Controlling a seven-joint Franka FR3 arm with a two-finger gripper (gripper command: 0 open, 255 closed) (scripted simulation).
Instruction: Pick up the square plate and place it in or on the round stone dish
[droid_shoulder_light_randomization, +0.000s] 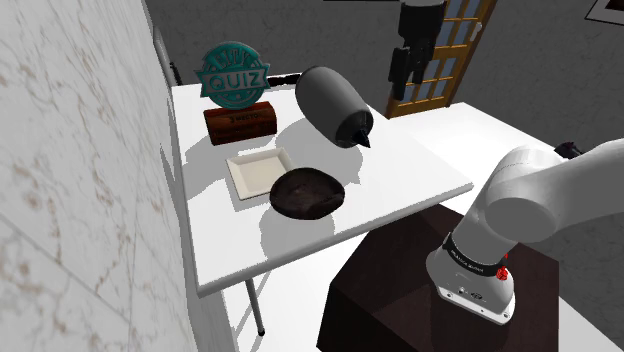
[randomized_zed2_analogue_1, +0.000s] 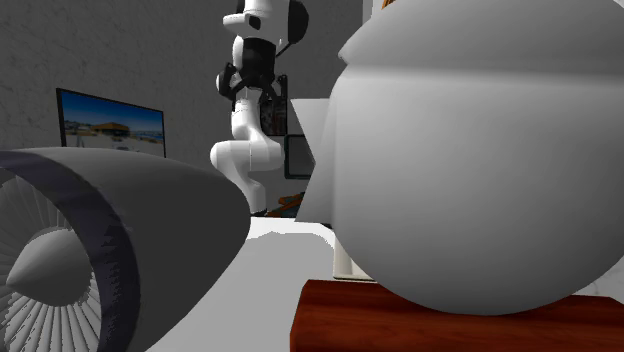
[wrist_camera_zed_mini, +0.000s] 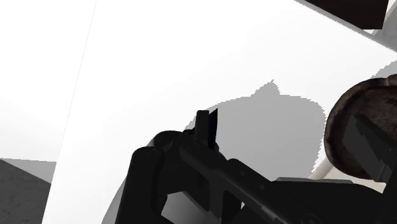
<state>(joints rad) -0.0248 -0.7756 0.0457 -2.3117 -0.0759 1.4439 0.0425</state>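
The square plate (droid_shoulder_light_randomization: 258, 172) is pale cream with a raised rim and lies flat on the white table (droid_shoulder_light_randomization: 400, 165). The round dish (droid_shoulder_light_randomization: 308, 193) is dark brown and rough. It touches the plate's corner on the side nearer the stand. My black gripper (droid_shoulder_light_randomization: 402, 85) hangs high above the table's far side, in front of a wooden door, well away from both. In the wrist view the gripper (wrist_camera_zed_mini: 283, 121) is open with nothing between its fingers. One fingertip (wrist_camera_zed_mini: 205, 121) is over bare table, and the other overlaps the dark dish (wrist_camera_zed_mini: 343, 127).
Behind the plate stand a teal "QUIZ" sign (droid_shoulder_light_randomization: 235, 75) on a wooden block (droid_shoulder_light_randomization: 240, 122) and a grey turbine-shaped object (droid_shoulder_light_randomization: 335, 107). A marbled wall (droid_shoulder_light_randomization: 80, 200) runs along the table at the shoulder view's left. The dark stand (droid_shoulder_light_randomization: 400, 290) sits at the near edge.
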